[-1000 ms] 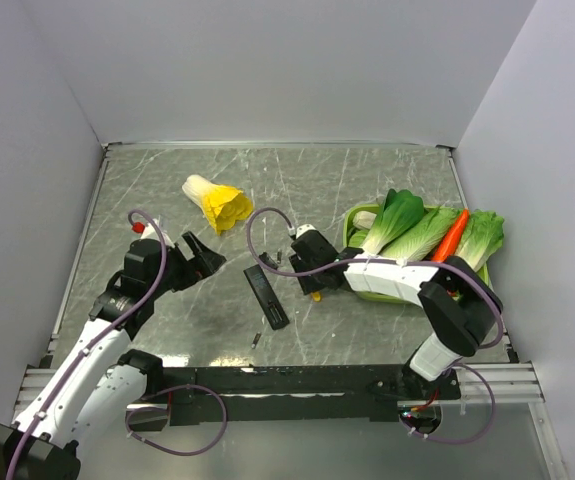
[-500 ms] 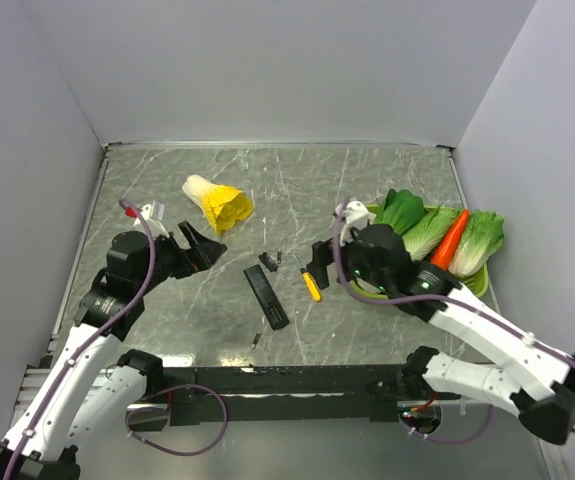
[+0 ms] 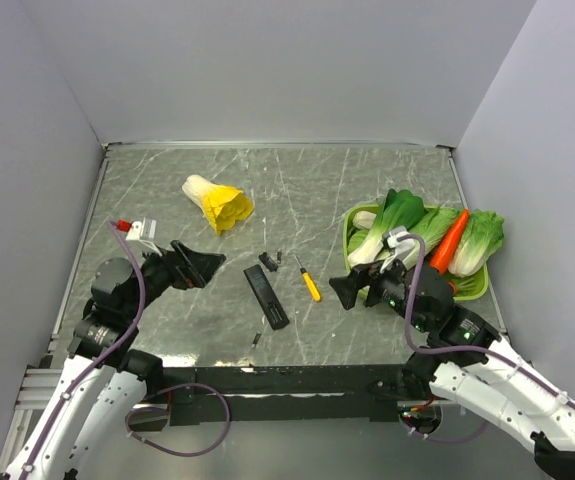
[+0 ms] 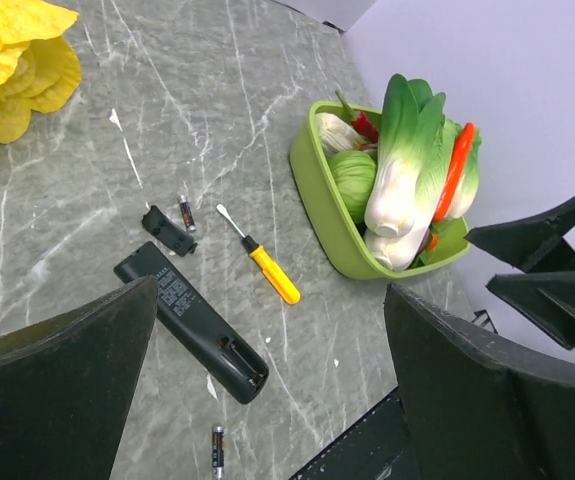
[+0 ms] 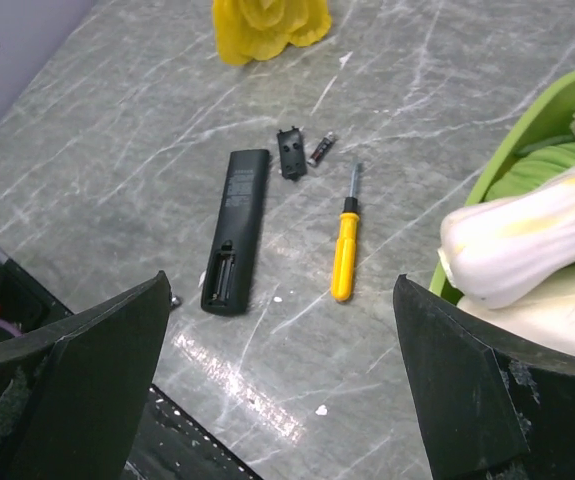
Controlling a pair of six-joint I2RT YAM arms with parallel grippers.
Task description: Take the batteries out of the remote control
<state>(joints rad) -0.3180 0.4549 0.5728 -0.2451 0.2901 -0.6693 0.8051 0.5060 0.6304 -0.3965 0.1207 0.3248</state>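
The black remote control (image 3: pixel 266 296) lies flat mid-table, its battery bay open and empty (image 4: pixel 229 355) (image 5: pixel 223 272). One battery (image 3: pixel 278 258) (image 4: pixel 185 212) (image 5: pixel 321 148) rests beside the short black cover piece (image 3: pixel 265 262) (image 4: pixel 168 231) (image 5: pixel 289 152) beyond the remote's far end. A second battery (image 3: pixel 256 340) (image 4: pixel 217 447) lies near the front edge. My left gripper (image 3: pixel 202 265) (image 4: pixel 272 330) hovers open and empty left of the remote. To the remote's right, my right gripper (image 3: pixel 352 290) (image 5: pixel 283 285) is open and empty too.
A yellow-handled screwdriver (image 3: pixel 308 279) (image 4: pixel 264 262) (image 5: pixel 345 250) lies just right of the remote. A green basket (image 3: pixel 350 222) (image 4: pixel 312 190) of vegetables stands at the right. A yellow cabbage (image 3: pixel 217 203) (image 5: pixel 267 25) sits at the back left. The table's black front rail (image 3: pixel 297 378) runs close in front of the second battery.
My right gripper has opened and drawn back from the screwdriver toward the near right, leaving the screwdriver on the table. My left arm has risen a little.
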